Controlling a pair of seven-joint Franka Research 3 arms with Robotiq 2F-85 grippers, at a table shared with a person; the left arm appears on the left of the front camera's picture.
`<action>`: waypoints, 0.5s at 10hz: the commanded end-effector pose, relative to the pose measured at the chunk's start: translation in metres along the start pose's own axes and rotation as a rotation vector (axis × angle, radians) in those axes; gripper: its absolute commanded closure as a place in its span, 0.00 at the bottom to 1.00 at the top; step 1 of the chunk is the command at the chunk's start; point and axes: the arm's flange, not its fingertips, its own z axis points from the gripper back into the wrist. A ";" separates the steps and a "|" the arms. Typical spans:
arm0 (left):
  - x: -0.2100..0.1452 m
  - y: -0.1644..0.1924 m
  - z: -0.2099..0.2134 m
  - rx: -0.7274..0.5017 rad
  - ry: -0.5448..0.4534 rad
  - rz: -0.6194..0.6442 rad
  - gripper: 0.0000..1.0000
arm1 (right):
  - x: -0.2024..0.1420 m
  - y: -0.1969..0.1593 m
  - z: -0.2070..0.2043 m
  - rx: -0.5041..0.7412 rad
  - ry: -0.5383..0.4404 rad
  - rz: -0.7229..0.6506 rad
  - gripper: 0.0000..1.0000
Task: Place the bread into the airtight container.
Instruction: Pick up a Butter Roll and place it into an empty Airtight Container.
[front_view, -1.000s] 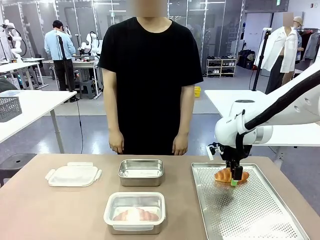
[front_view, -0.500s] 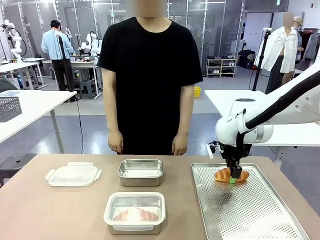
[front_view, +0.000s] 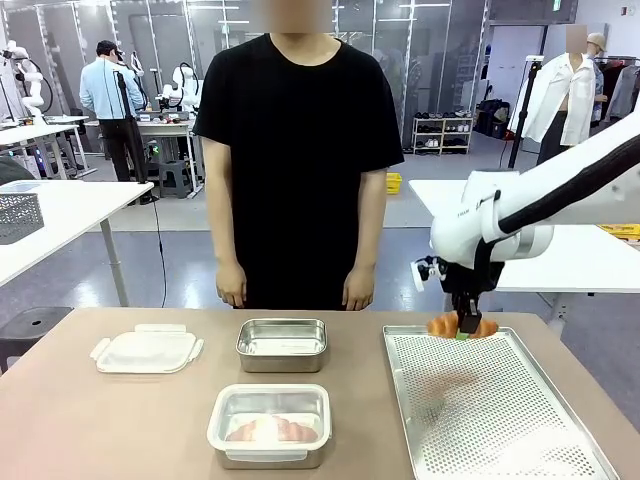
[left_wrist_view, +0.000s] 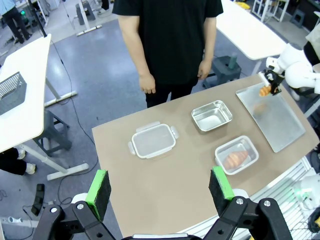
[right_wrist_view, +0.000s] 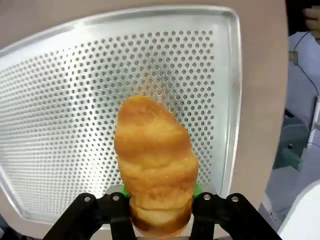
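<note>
Clamping the right gripper on the bread, a croissant, green pads pinching its middle; holding it just above the far edge of the perforated tray, clear of the metal; looking very much like the carry step, grasp done, placing not yet begun; spotting the empty steel container left of the tray, lid off; noting the loose lid farther left of the tray, and a second, lidded container left of the tray's near half, bread already showing inside; showing the left gripper spread wide, gripping nothing, high over the bench, well left of the tray; calling next, probably, for carrying leftward off the tray, centring over the open container, lowering inside its walls before parting the pads; watching for squashing such a soft piece.
</note>
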 end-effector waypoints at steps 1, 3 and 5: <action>0.000 0.000 0.001 -0.003 -0.001 -0.003 0.00 | 0.016 0.013 0.022 0.015 0.012 -0.039 0.60; 0.000 0.000 0.001 -0.003 -0.001 -0.003 0.00 | 0.048 0.022 0.041 -0.024 0.009 -0.061 0.60; 0.000 0.000 0.001 -0.003 -0.001 -0.003 0.00 | 0.087 0.034 0.053 -0.047 -0.004 -0.029 0.60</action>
